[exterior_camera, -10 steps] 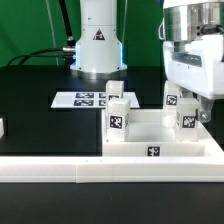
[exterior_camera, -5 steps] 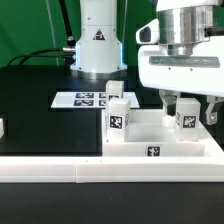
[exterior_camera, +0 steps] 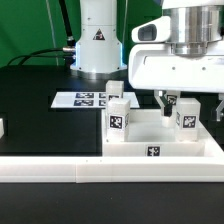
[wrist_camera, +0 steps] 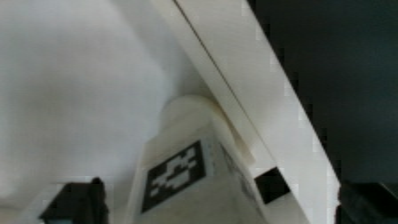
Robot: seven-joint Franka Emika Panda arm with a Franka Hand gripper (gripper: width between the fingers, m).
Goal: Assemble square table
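The square table top (exterior_camera: pixel 150 128), a white slab with a raised rim and a tag on its front edge, lies on the black board. Four small white tagged legs stand upright at its corners: front left (exterior_camera: pixel 118 118), back left (exterior_camera: pixel 115 93), front right (exterior_camera: pixel 185 116) and back right (exterior_camera: pixel 173 99). My gripper (exterior_camera: pixel 193 106) hangs over the right side, open, with one finger on each side of the front right leg. In the wrist view that leg (wrist_camera: pixel 187 160) stands between the dark fingertips (wrist_camera: pixel 270 186) of my gripper (wrist_camera: pixel 173 196), with a gap showing on one side.
The marker board (exterior_camera: pixel 82 99) lies behind the slab on the exterior view's left. A long white rail (exterior_camera: pixel 100 172) borders the front. A small white block (exterior_camera: pixel 2 127) sits at the exterior view's left edge. The robot base (exterior_camera: pixel 98 45) stands at the back.
My gripper has turned almost in place over the front right leg, and its fingers now straddle that leg.
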